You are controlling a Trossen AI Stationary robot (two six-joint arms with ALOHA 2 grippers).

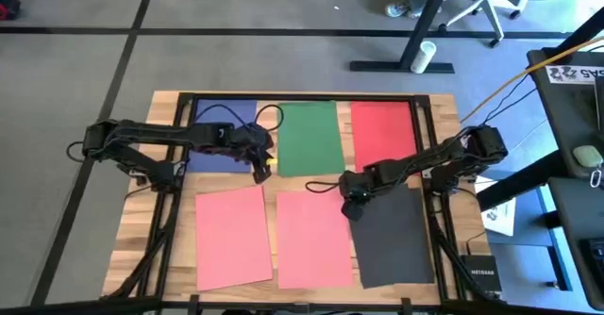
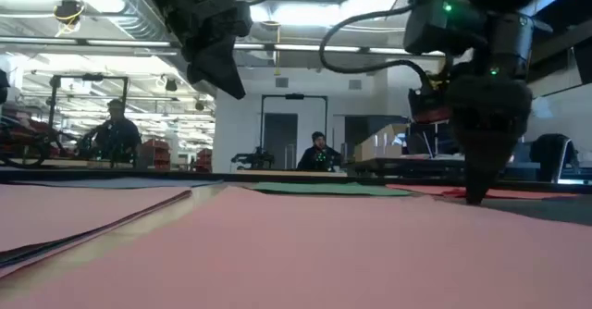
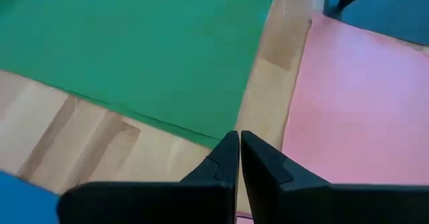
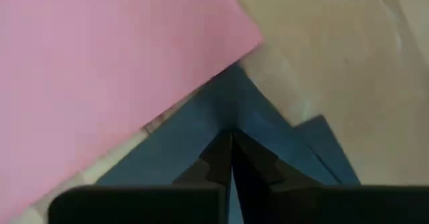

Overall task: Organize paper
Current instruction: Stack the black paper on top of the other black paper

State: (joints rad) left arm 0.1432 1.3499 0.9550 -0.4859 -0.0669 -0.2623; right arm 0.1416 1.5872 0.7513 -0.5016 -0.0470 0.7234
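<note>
Pink sheet (image 2: 305,253) fills the low view's foreground. Six sheets cover the table (image 1: 448,131): blue (image 1: 219,155), green (image 1: 310,138), red (image 1: 382,131) upper row; two pink, dark (image 1: 396,235) lower. Thin, light, floppy, so pinch a corner. Right gripper (image 1: 356,202) closed on dark sheet's corner; left gripper (image 1: 260,164) closed, empty, mid-frame.

A wooden worktop (image 1: 156,178) fills the frame's centre, carrying blue (image 1: 212,155), green (image 1: 310,138) and red (image 1: 382,131) sheets above two pink sheets (image 1: 233,235) and a dark sheet (image 1: 394,240).
</note>
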